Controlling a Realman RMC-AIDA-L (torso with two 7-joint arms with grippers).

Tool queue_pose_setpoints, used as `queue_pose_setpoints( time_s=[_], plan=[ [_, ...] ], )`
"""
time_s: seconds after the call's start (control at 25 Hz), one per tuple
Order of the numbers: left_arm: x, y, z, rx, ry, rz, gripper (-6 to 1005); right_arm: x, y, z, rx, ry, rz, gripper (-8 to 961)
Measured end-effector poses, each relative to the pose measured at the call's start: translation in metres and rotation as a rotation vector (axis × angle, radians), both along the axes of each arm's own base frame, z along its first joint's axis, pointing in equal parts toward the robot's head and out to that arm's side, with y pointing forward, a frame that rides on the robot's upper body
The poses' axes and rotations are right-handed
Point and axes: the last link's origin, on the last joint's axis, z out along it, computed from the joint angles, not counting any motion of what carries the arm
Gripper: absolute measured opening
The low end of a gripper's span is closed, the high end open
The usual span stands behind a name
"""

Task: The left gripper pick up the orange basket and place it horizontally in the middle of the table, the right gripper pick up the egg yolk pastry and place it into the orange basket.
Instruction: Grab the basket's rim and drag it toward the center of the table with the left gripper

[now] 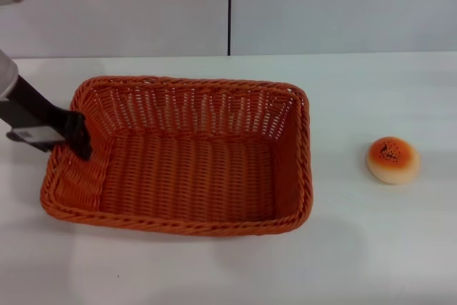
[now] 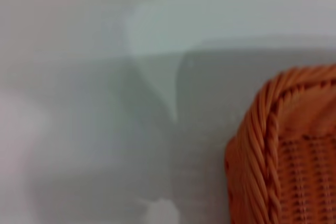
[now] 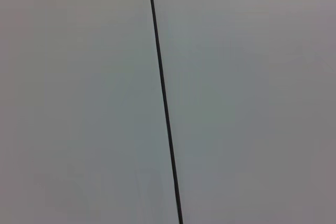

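Note:
The orange basket [image 1: 289,169] lies lengthwise across the middle of the white table [image 1: 371,255], and it holds nothing. My left gripper [image 1: 77,138] is at the basket's left rim, starting to open at the wall, with one black finger reaching down inside it. One braided corner of the basket [image 2: 262,145] shows close up in the left wrist view, over the table. The egg yolk pastry [image 1: 392,160] rests on the table to the right of the basket, about a hand's width from its right rim. My right gripper is out of view.
A pale wall with a dark vertical seam [image 1: 229,8] stands behind the table's far edge. The right wrist view shows only that wall and the seam [image 3: 164,98].

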Motion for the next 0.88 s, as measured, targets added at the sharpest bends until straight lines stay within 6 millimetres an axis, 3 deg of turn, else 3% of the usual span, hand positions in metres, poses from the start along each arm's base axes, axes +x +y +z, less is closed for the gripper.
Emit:
queue_pose_setpoints(
  time_s=[0.12,0.48,0.68,0.72,0.88],
  plan=[
    [0.003,0.003,0.010,0.047,0.011,-0.028,241,0.000,-0.001,0.000,0.002,0.000,0.002,560],
    [0.009,0.003,0.028,0.095,0.033,-0.070,429,0.001,-0.003,0.002,0.008,0.001,0.003,560],
    [0.009,0.003,0.028,0.095,0.033,-0.070,534,0.002,-0.008,0.005,0.015,0.013,0.011,560],
    [0.009,0.002,0.040,0.137,0.040,-0.100,555,0.002,-0.009,0.006,0.017,0.021,0.017,560],
    [0.013,-0.001,0.042,0.180,-0.017,-0.159,555,-0.004,-0.011,0.004,0.021,0.027,0.036,559]
  ],
)
